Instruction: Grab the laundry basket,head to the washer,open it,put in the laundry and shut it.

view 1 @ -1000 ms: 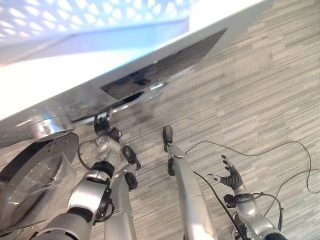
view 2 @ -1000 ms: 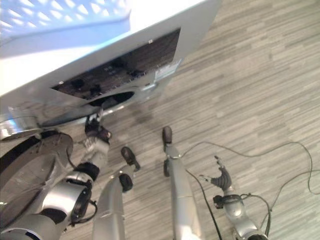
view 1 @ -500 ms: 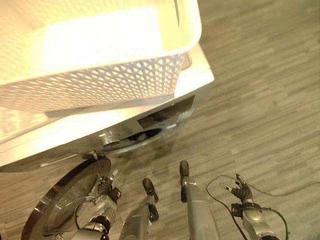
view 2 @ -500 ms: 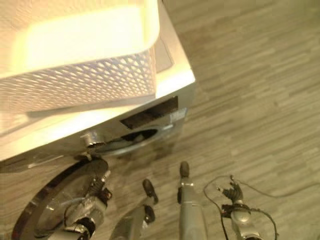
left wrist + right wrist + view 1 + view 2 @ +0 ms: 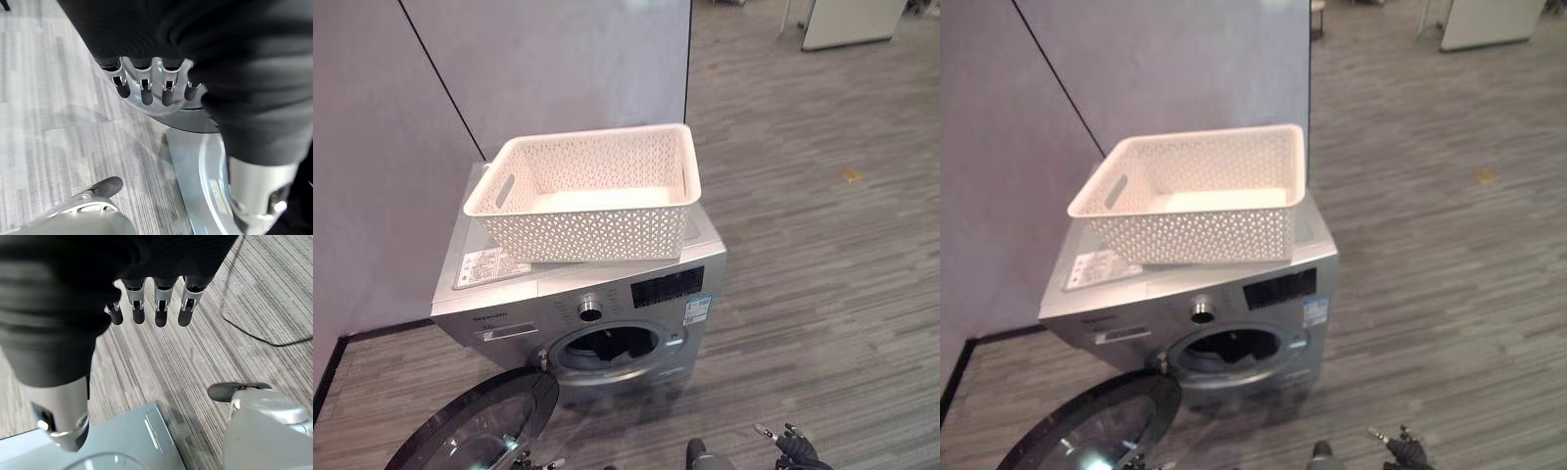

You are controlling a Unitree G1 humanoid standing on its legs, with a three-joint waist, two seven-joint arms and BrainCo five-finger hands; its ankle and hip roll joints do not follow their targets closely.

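Fingers of the right hand [image 5: 793, 446] spread loosely over the floor [image 5: 822, 245], holding nothing; the basket [image 5: 592, 196] sits atop the washer [image 5: 597, 294], door [image 5: 480, 431] swung open. Left hand [image 5: 151, 81]: fingers relaxed, empty, near the door. Right wrist view: fingers [image 5: 159, 303] straight above the floor.

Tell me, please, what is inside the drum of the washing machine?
Through the open door, dark laundry lies in the drum of the washer. The drum's deeper part is hidden. The white basket on top looks empty.

Basket [image 5: 592, 196] on washer [image 5: 509, 284], door [image 5: 475, 436] open (laundry [image 5: 607, 345] inside)
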